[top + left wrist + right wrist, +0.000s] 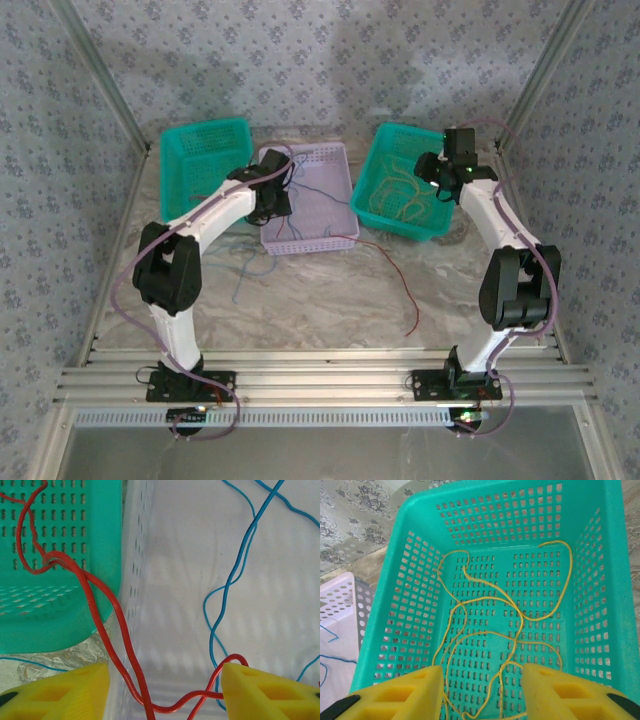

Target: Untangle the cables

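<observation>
Left gripper (165,682) over lilac basket (137,570), jaws open astride red cable (121,622), blue cables (233,575) beside, right gripper (482,682), jaws open, above yellow cables (486,586) in right teal basket (420,510).

Two teal baskets (195,165); one lilac basket (300,243); two arms (215,210); red, blue, yellow cables (118,614), strands uncountable.

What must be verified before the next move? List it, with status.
1. Yellow cable inside right teal basket: ok.
2. Right claw open, empty: ok.
3. Red cable between left claw's open fingers: ok.
4. Red cable free of blue cable: cannot tell; they cross near the claw.
5. Red cable sorted: not ok; its tail lies on the table.
</observation>
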You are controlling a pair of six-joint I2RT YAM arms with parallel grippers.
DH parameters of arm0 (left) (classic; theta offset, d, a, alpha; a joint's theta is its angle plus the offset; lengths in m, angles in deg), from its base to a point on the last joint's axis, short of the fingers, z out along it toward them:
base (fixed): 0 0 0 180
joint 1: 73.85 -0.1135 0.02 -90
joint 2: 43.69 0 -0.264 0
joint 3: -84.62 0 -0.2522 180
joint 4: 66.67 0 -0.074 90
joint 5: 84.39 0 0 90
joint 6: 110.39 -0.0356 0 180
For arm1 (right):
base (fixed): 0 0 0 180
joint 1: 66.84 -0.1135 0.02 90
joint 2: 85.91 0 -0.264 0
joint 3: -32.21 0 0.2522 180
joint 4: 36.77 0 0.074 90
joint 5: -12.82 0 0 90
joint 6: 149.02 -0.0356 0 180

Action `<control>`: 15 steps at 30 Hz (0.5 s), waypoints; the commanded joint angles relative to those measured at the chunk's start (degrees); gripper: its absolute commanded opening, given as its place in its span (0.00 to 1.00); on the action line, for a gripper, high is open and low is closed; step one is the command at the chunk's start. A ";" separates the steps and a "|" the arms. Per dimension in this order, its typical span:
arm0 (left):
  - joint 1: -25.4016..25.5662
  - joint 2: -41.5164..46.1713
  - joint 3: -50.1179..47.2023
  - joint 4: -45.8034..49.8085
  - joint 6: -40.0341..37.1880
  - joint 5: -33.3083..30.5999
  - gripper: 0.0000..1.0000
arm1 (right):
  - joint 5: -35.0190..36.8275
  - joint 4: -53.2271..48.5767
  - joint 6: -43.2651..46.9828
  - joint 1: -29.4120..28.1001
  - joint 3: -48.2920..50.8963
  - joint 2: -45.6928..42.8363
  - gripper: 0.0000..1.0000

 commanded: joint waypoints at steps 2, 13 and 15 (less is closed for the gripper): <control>0.37 -1.21 1.22 1.38 -1.13 -1.45 0.52 | -1.13 0.89 -0.76 -0.53 0.68 -1.13 0.47; 0.38 -1.35 -0.10 0.81 -1.22 -1.83 0.33 | -1.98 1.10 -0.85 -1.07 0.37 -1.62 0.48; 0.33 -1.36 -0.08 0.90 -1.26 -1.94 0.29 | -2.11 1.04 -0.94 -1.18 0.23 -1.66 0.47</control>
